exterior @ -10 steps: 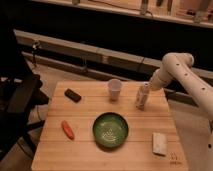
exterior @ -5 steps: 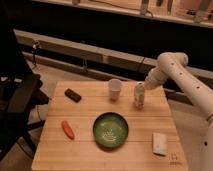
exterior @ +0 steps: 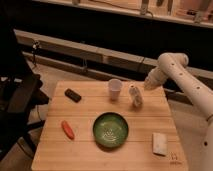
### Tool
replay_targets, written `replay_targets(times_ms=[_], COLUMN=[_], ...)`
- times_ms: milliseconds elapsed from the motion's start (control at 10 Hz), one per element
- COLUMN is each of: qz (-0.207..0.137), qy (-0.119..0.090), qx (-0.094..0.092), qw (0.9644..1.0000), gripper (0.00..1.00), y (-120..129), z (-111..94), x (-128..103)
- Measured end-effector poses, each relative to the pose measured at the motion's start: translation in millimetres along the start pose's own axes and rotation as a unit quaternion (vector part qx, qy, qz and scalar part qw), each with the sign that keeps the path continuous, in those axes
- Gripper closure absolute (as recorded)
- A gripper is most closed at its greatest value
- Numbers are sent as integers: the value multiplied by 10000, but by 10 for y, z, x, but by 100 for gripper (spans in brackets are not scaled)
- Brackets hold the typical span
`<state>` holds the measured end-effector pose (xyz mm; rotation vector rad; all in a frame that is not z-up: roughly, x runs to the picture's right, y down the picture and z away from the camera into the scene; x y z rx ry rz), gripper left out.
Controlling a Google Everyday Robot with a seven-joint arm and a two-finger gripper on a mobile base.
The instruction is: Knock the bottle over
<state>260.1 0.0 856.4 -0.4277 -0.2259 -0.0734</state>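
Camera view: arm bent from right, gripper (exterior: 145, 86) beside tilted bottle (exterior: 135, 95); grip state unclear.

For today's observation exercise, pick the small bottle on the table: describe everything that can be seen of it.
The bottle is small, slim and whitish, seemingly translucent plastic, with a pale label and a narrower neck. It is tipping over to the left on the wooden table, right of the white cup and above the green bowl. The gripper is close beside its upper right; whether they touch cannot be told.
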Motion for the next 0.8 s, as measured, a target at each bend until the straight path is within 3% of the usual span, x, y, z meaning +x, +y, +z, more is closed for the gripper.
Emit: replay_targets(times_ms=[800], qz=[-88], qy=[-22], qx=[-1], qw=[10000], gripper=[100], y=[-20], z=[36], x=[-86])
